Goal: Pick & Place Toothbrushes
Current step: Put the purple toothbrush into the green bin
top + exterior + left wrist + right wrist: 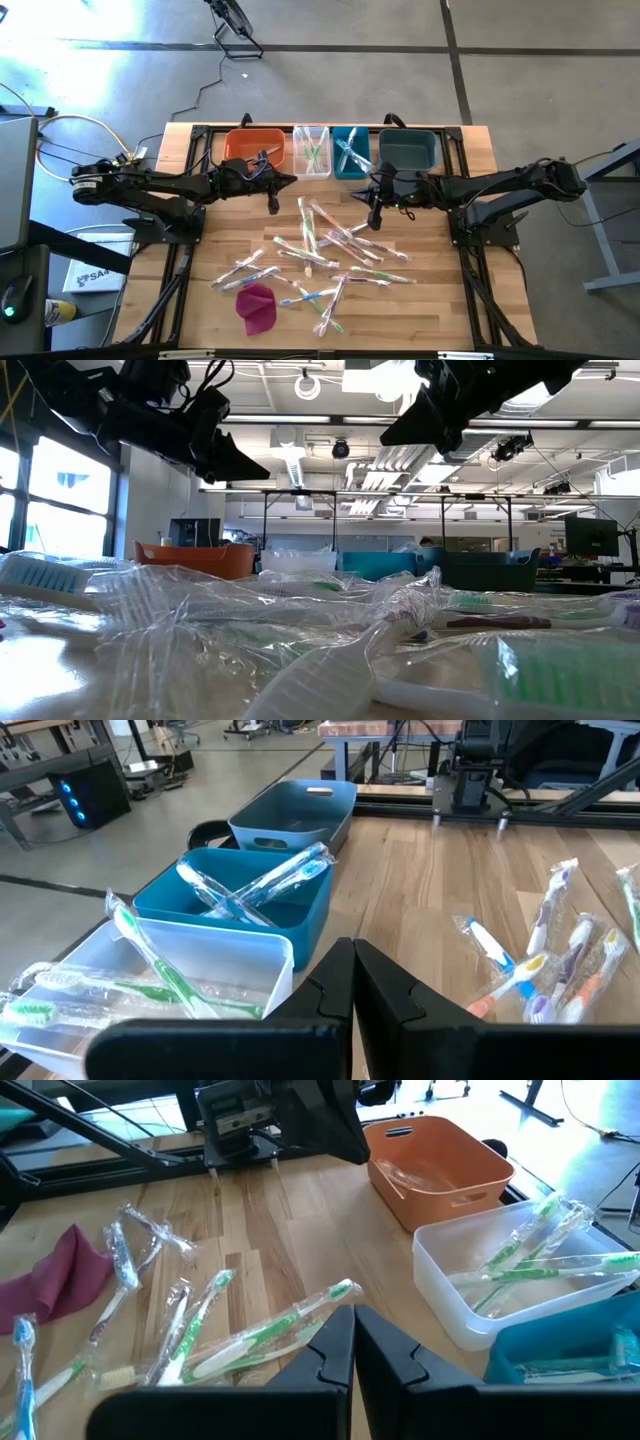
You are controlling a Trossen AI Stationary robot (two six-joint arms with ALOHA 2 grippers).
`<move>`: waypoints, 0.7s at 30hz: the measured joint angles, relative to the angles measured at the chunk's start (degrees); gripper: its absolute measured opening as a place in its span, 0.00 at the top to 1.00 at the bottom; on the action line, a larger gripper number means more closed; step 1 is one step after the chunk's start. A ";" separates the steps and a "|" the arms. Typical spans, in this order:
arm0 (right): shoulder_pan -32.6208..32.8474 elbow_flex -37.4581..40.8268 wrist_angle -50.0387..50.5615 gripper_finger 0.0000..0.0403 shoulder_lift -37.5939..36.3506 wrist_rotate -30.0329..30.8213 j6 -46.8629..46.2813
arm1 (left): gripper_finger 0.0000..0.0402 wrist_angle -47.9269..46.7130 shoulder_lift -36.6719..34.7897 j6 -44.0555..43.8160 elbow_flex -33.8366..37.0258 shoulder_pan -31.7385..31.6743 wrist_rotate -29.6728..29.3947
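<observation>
Several wrapped toothbrushes [330, 250] lie scattered flat on the wooden table's middle; they also show in the wrist views, toothbrushes [545, 960] and toothbrushes [270, 1325]. Green-handled ones [150, 970] lie in the clear bin, and blue ones [260, 885] lie crossed in the blue bin. My left gripper [273, 206] hangs shut above the table, left of the pile's far end, and its tips [352, 990] hold nothing. My right gripper [376, 221] is shut too, over the pile's far right part, with nothing between its tips [353, 1350].
Along the far edge stand an orange bin [254, 133], a clear bin [312, 172], a blue bin [351, 175] and a dark teal bin [408, 133]. A magenta cloth lump [257, 307] lies near the front left. Black frame rails run along the table's sides.
</observation>
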State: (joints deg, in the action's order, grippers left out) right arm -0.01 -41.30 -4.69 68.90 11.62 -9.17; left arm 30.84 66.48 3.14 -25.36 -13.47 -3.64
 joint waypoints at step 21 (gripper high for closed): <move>3.85 0.00 -5.09 0.99 0.00 3.55 3.36 | 1.00 -9.91 -7.15 1.57 0.07 0.00 1.64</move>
State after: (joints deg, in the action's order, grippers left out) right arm 3.84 -41.30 -9.78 68.90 15.17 -5.80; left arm 20.94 59.33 4.71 -25.29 -13.47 -2.00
